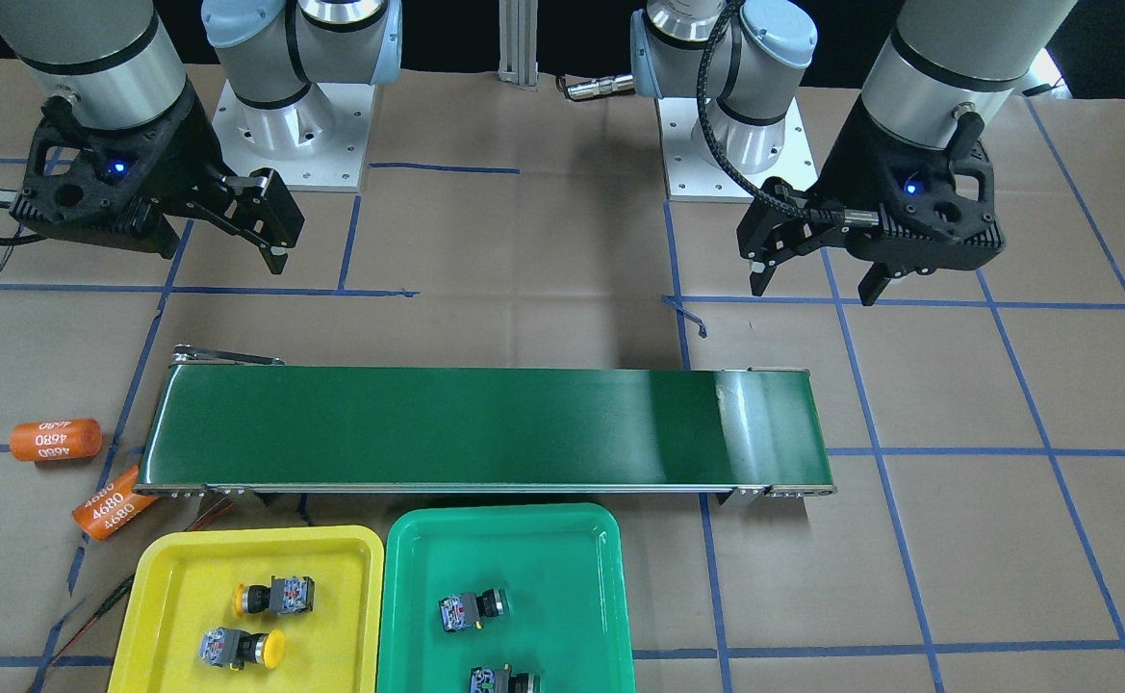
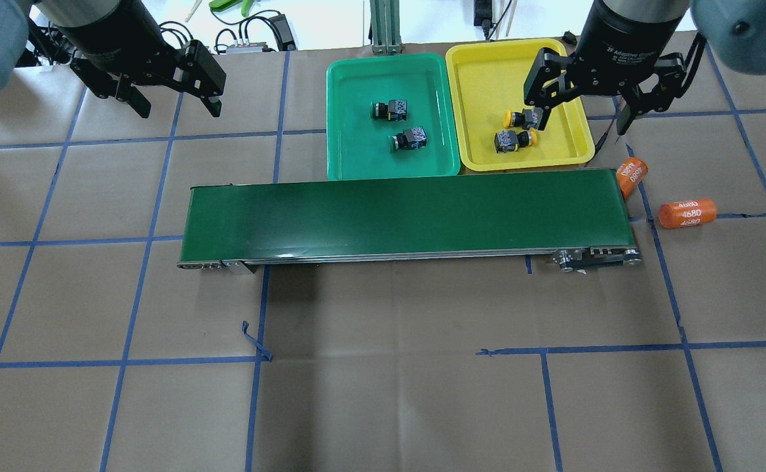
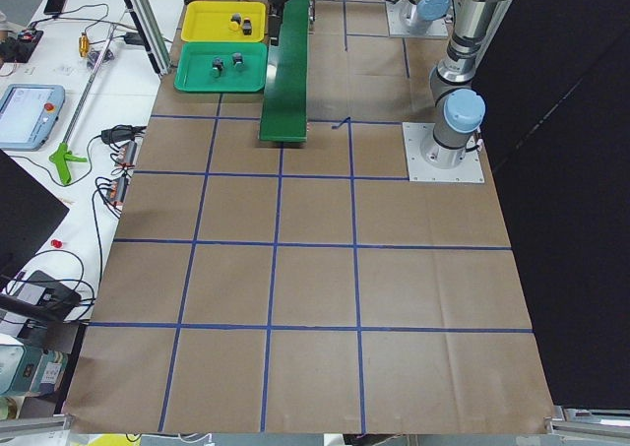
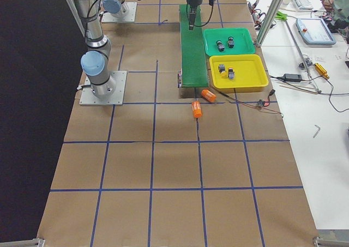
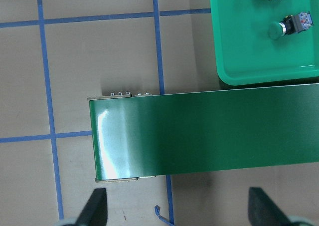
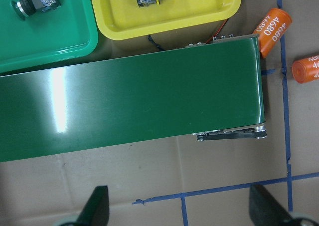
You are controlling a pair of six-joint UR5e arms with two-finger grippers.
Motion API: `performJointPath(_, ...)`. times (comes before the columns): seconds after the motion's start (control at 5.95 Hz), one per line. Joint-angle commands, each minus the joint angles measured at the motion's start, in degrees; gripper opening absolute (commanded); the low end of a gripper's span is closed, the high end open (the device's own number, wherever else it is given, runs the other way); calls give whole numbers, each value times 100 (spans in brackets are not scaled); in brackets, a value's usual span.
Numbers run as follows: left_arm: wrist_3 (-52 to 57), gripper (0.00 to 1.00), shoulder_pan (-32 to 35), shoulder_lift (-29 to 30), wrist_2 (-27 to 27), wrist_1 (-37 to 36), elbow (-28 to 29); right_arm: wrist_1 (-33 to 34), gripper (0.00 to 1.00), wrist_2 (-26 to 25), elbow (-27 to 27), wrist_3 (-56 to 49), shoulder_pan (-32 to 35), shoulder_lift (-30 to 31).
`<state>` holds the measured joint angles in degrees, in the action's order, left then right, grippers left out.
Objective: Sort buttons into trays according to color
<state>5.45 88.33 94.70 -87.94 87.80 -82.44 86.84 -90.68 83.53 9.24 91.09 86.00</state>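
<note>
With both yellow buttons (image 2: 516, 139) in the yellow tray (image 2: 487, 85), both green buttons (image 2: 410, 138) in the green tray (image 2: 356, 85), and the left fingers (image 2: 207, 75) and right fingers (image 2: 538, 78) apart and empty above the table (image 2: 383, 393), the likeliest mishap is a careless descent knocking a tray askew.

Two shallow trays sit side by side along the far edge of the conveyor belt (image 2: 409, 213). The green tray (image 2: 356, 154) is by the belt's middle and the yellow tray (image 2: 481, 78) by its right end. In the green one, both on their sides with caps to the left: a green button (image 2: 409, 138) nearer the belt, a second green button (image 2: 389, 110) behind it. In the yellow one, also toppled: a yellow button (image 2: 515, 139) nearer the belt, cap to the right, and a second yellow button (image 2: 514, 118) behind it, cap to the left.
</note>
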Motion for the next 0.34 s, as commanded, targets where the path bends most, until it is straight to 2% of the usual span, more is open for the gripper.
performJointPath(0.0, 0, 99, 0, 4, 5, 0, 0, 9, 100, -3, -4, -1, -3, 4)
performJointPath(0.17, 0, 99, 0, 4, 5, 0, 0, 0, 100, -3, 5, -1, -3, 4)
